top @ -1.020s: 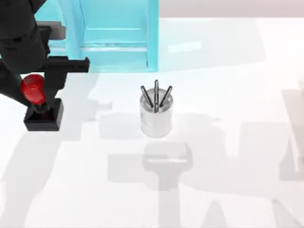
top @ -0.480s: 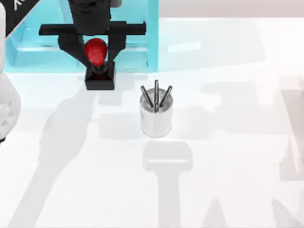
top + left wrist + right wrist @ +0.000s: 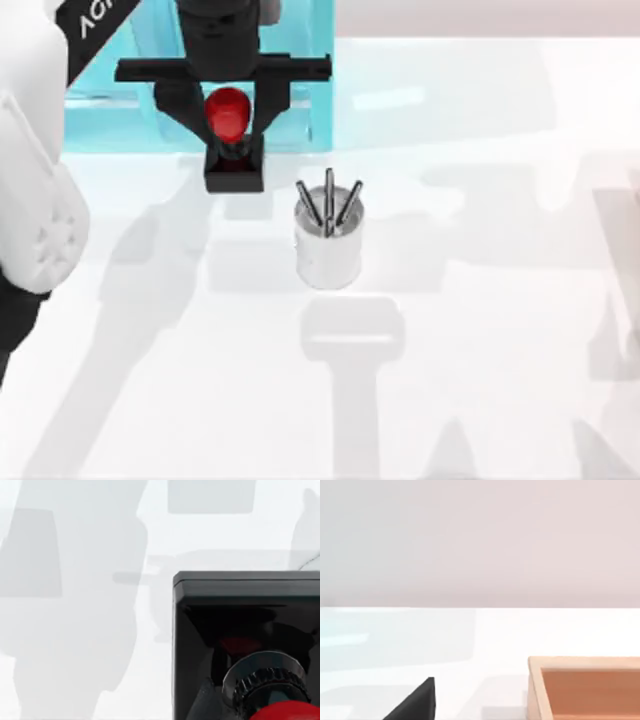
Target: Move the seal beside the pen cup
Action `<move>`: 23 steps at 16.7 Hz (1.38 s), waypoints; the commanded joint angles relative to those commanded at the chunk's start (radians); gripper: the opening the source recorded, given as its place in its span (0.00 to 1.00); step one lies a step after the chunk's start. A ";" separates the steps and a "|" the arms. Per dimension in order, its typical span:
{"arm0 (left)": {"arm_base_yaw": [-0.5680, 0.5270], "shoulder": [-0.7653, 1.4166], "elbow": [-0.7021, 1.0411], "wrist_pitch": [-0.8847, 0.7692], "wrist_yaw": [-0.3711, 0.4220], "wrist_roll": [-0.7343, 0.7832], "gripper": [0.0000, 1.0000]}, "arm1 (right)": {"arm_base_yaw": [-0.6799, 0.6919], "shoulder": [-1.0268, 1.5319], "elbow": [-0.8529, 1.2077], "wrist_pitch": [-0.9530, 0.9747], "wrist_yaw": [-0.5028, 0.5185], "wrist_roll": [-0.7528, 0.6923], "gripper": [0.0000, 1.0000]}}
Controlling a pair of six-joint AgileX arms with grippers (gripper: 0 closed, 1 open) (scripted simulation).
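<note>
Up-left of white cyl. pen cup (image 3: 328, 250): left hand (image 3: 228, 112) clamped on seal's (image 3: 233, 160) glossy red knob.

A translucent blue rack (image 3: 250, 80) stands on the white table (image 3: 480, 300).

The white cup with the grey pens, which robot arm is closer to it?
Left. Its end effector holds the black-based, red-knobbed seal just up-left of the white cylindrical pen cup; the right arm is parked off to the right.
</note>
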 joint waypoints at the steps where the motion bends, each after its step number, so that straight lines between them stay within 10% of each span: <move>1: 0.006 0.000 -0.003 0.002 0.000 0.002 0.00 | 0.000 0.000 0.000 0.000 0.000 0.000 1.00; 11: 0.001 -0.039 -0.134 0.094 0.000 0.000 0.00 | 0.000 0.000 0.000 0.000 0.000 0.000 1.00; 23: 0.001 -0.039 -0.134 0.094 0.000 0.000 0.90 | 0.000 0.000 0.000 0.000 0.000 0.000 1.00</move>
